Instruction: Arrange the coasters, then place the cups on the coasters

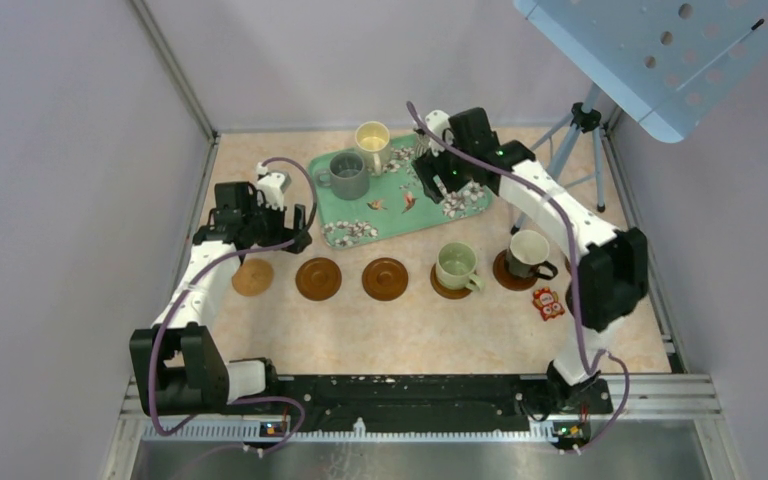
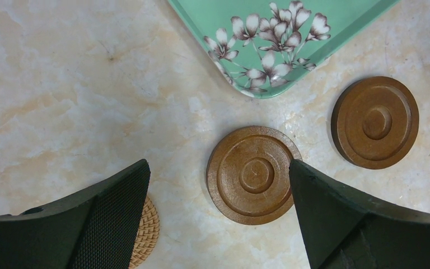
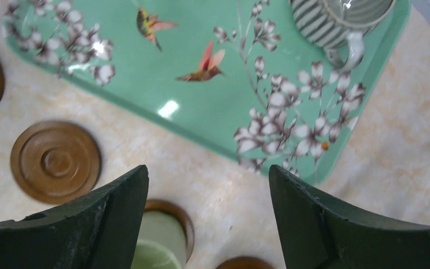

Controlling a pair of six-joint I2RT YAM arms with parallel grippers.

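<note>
Six coasters lie in a row: a tan woven one (image 1: 252, 276) (image 2: 145, 230), two bare brown ones (image 1: 318, 279) (image 1: 385, 279), one under each placed cup, and one mostly hidden by my right arm. A pale green cup (image 1: 455, 265) (image 3: 159, 241) and a black cup with a white inside (image 1: 530, 252) stand on coasters. On the tray (image 1: 440, 215) stand a grey cup (image 1: 345, 175), a cream-yellow cup (image 1: 371, 143) and a ribbed cup (image 3: 336, 22). My left gripper (image 1: 290, 228) (image 2: 218, 168) hangs open and empty above a brown coaster (image 2: 253, 175). My right gripper (image 1: 448, 182) (image 3: 208, 174) is open and empty over the tray's near edge.
A small red owl trinket (image 1: 549, 303) lies in front of the black cup. A tripod (image 1: 570, 150) stands at the back right beside the tray. Walls close in the table on the left, back and right.
</note>
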